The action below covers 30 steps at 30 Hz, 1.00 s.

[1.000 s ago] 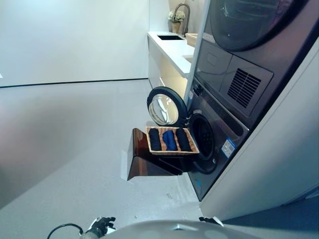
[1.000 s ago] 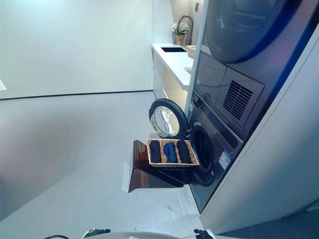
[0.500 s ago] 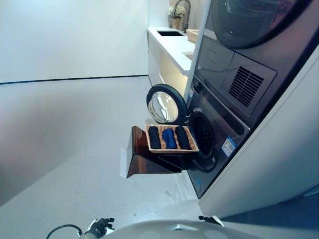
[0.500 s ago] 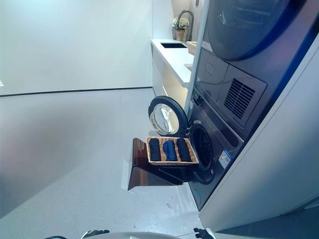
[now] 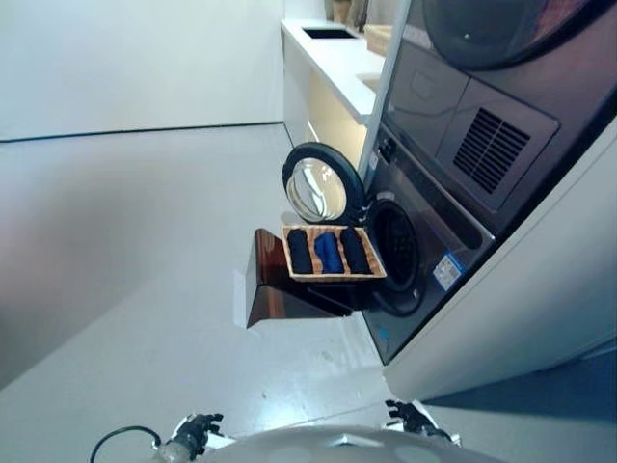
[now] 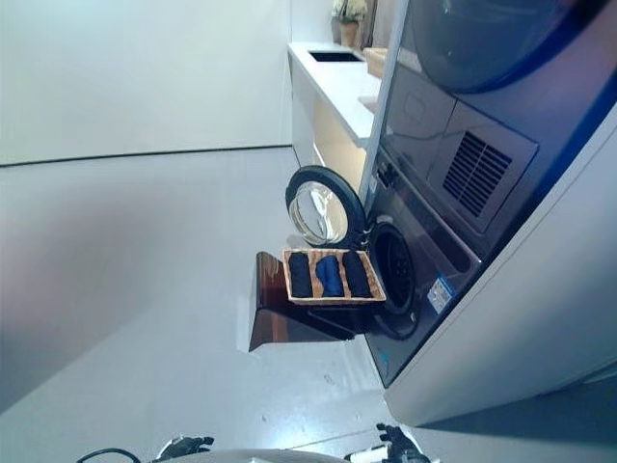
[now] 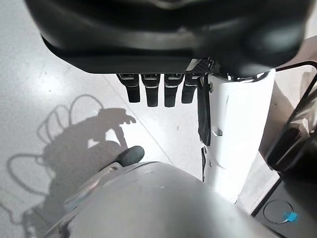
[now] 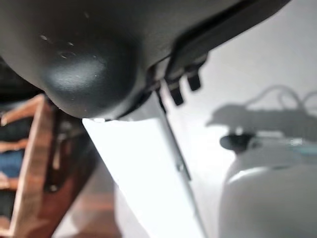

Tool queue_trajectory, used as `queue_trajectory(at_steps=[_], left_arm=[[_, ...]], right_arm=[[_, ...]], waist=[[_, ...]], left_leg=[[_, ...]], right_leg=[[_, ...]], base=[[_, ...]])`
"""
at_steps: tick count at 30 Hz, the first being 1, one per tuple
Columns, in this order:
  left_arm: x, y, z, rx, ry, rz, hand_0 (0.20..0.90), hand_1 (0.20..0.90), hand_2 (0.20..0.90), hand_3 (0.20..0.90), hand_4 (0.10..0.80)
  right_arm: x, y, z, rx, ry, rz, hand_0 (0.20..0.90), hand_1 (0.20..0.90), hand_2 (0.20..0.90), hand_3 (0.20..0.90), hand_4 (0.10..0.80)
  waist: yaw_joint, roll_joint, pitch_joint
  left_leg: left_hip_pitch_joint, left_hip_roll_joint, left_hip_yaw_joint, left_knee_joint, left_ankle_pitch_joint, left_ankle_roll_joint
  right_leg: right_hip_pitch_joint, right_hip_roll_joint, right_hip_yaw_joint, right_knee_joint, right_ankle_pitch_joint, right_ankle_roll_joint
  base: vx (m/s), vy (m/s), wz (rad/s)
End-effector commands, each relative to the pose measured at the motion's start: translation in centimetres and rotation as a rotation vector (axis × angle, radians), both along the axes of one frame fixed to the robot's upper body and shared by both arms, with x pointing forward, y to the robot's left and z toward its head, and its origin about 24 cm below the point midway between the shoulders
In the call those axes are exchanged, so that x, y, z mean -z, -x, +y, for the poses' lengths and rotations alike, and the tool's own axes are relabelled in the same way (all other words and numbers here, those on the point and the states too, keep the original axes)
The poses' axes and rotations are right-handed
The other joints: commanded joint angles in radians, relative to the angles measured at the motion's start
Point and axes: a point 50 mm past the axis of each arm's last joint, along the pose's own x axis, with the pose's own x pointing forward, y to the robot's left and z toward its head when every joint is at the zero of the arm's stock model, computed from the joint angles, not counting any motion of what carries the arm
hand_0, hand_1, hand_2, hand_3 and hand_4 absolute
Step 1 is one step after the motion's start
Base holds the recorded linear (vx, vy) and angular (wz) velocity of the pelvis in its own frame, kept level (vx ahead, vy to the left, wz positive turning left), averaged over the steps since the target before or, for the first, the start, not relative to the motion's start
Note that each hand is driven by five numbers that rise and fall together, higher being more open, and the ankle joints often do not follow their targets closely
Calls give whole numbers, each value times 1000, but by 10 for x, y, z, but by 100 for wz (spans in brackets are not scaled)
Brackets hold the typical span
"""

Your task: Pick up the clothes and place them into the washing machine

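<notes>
A shallow wicker basket (image 5: 333, 278) rests on a low dark brown box (image 5: 275, 289) in front of the washing machine (image 5: 429, 256). It holds rolled dark clothes (image 5: 301, 251) with a blue one (image 5: 329, 253) between them. The machine's round door (image 5: 323, 183) stands open beside the dark drum opening (image 5: 395, 246). My left hand (image 5: 193, 429) hangs low, far from the basket, its fingers (image 7: 148, 91) straight and empty. My right hand (image 5: 410, 417) also hangs low, its fingers (image 8: 181, 87) straight and empty. The basket's edge (image 8: 27, 163) also shows in the right wrist view.
A dryer (image 5: 482, 87) is stacked above the washing machine. A white counter with a sink (image 5: 333, 53) runs along the far wall behind them. A white panel (image 5: 521, 309) flanks the machine on the near side. Grey floor (image 5: 125, 251) stretches to the left.
The whole picture has shifted, so the camera has tilted down a little. The basket, clothes and machine door have not moved. Both hands still hang low.
</notes>
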Motion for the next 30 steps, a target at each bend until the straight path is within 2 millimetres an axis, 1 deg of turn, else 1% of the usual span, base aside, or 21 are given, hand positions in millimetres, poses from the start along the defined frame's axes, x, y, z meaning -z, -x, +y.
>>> queue_trajectory(at_steps=[1, 3, 4, 6, 8, 10, 13, 14, 16, 17, 18, 20, 21, 22, 23, 24, 25, 26, 27, 29, 30], left_arm=[[-5, -23, 1, 52, -22, -63, 900, 900, 900, 900, 800], [-5, -24, 2, 49, -25, -69, 900, 900, 900, 900, 800], [-5, -25, 1, 57, -26, -73, 900, 900, 900, 900, 800], [-5, -25, 1, 53, -31, -78, 900, 900, 900, 900, 800], [-6, -28, 2, 58, -39, -87, 900, 900, 900, 900, 800], [-6, -28, 1, 54, -39, -87, 900, 900, 900, 900, 800], [-5, -24, 0, 34, -33, -81, 900, 900, 900, 900, 800], [-3, -18, -3, 24, -24, -70, 900, 900, 900, 900, 800], [-1, -14, -9, 11, -6, -63, 900, 900, 900, 900, 800], [0, -14, -12, 2, 6, -69, 900, 900, 900, 900, 800], [0, -15, -16, 0, 15, -75, 900, 900, 900, 900, 800], [-1, -21, -23, -2, 36, -99, 900, 900, 900, 900, 800], [-2, -26, -25, -11, 49, -118, 900, 900, 900, 900, 800], [-3, -32, -27, -28, 58, -144, 900, 900, 900, 900, 800], [-5, -40, -29, -35, 70, -173, 900, 900, 900, 900, 800], [-8, -47, -31, -42, 79, -205, 900, 900, 900, 900, 800], [-8, -48, -30, -56, 78, -214, 900, 900, 900, 900, 800], [-10, -51, -30, -81, 85, -238, 900, 900, 900, 900, 800], [-11, -54, -32, -89, 95, -258, 900, 900, 900, 900, 800], [-10, -51, -30, -101, 81, -259, 900, 900, 900, 900, 800], [-9, -47, -28, -114, 71, -248, 900, 900, 900, 900, 800]], right_arm=[[0, 10, -10, -26, 55, 25, 900, 900, 900, 900, 800], [0, 12, -13, 6, 61, 26, 900, 900, 900, 900, 800], [0, 12, -15, 11, 69, 28, 900, 900, 900, 900, 800], [-1, 10, -16, 9, 74, 26, 900, 900, 900, 900, 800], [-1, 9, -16, 6, 75, 25, 900, 900, 900, 900, 800], [-1, 10, -16, 1, 80, 32, 900, 900, 900, 900, 800], [0, 15, -16, 2, 81, 44, 900, 900, 900, 900, 800], [1, 20, -18, 5, 80, 55, 900, 900, 900, 900, 800], [1, 25, -19, 11, 83, 70, 900, 900, 900, 900, 800], [1, 24, -22, 18, 90, 68, 900, 900, 900, 900, 800], [0, 21, -23, 11, 97, 61, 900, 900, 900, 900, 800], [-1, 19, -27, 4, 112, 61, 900, 900, 900, 900, 800], [-3, 17, -31, 15, 117, 51, 900, 900, 900, 900, 800], [-4, 11, -33, 16, 120, 31, 900, 900, 900, 900, 800], [-6, 7, -35, 7, 130, 25, 900, 900, 900, 900, 800], [-7, 5, -37, 7, 141, 18, 900, 900, 900, 900, 800], [-7, 2, -36, 2, 144, 13, 900, 900, 900, 900, 800], [-7, -1, -35, -3, 147, 5, 900, 900, 900, 900, 800], [-8, -3, -35, -2, 149, 0, 900, 900, 900, 900, 800], [-9, -9, -33, -5, 146, -17, 900, 900, 900, 900, 800], [-8, -10, -31, -5, 142, -23, 900, 900, 900, 900, 800]], waist=[[-17, 24, -2], [-23, 24, -8], [-32, 27, -5], [-53, 11, 0], [-72, 10, 6], [-84, 12, 3], [-93, 14, -6], [-106, 14, -28], [-116, 22, -49], [-111, 32, -53], [-112, 44, -60], [-103, 60, -63], [-98, 51, -60], [-92, 30, -52], [-71, 21, -33], [-49, 1, -8], [-41, -20, 0], [-15, -34, 13], [9, -39, 22], [47, -43, 31], [53, -38, 28]], left_leg=[[-1, -33, -54, 134, -112, -12], [32, -38, -69, 123, -134, -19], [62, -37, -90, 114, -151, -28], [114, -48, -123, 95, -178, -45], [178, -33, -141, 59, -202, -60], [228, -14, -149, 31, -218, -70], [277, 10, -160, 7, -226, -83], [294, 39, -177, 6, -230, -95], [292, 74, -198, 40, -214, -107], [281, 88, -204, 70, -197, -113], [256, 106, -210, 124, -152, -125], [194, 130, -196, 286, -21, -156], [122, 116, -199, 423, 41, -158], [56, 84, -212, 586, 96, -161], [8, 60, -210, 697, 109, -160], [-58, 17, -209, 812, 102, -159], [-99, 7, -195, 855, 100, -146], [-165, 14, -180, 865, 88, -132], [-210, 6, -176, 835, 67, -120], [-296, 12, -165, 696, 55, -107], [-317, 36, -173, 581, 65, -109]], right_leg=[[-106, 4, -4, 213, 104, -3], [-139, -21, -33, 134, 94, -15], [-151, -37, -44, 73, 106, -14], [-187, -72, -33, -95, 177, 9], [-213, -79, -39, -224, 248, 30], [-243, -79, -77, -300, 296, 45], [-259, -69, -117, -311, 325, 47], [-250, -46, -100, -308, 328, 32], [-252, -10, -41, -283, 320, 16], [-253, 5, -38, -269, 312, 10], [-249, 29, -32, -254, 298, -6], [-194, 80, -46, -256, 257, -43], [-158, 89, -36, -269, 235, -65], [-120, 84, -33, -284, 221, -84], [-74, 91, -27, -299, 206, -96], [-31, 79, -14, -312, 194, -103], [-9, 69, -7, -318, 189, -107], [17, 70, 6, -321, 178, -117], [42, 75, 18, -328, 170, -119], [89, 87, 47, -343, 147, -113], [99, 96, 57, -346, 132, -107]], base=[[235, 117, 17], [299, -2, 25], [339, -67, 32], [373, -99, 40], [379, -97, 26], [367, -109, 7], [298, -118, 15], [516, -256, 37], [479, -265, 76], [366, -219, 65], [339, -210, 33], [338, -213, 0], [333, -263, 11], [337, -301, 21], [279, -277, 14], [237, -235, 1], [223, -212, -16], [263, -182, -18], [299, -130, -32], [321, -43, -34], [332, 9, -37]])
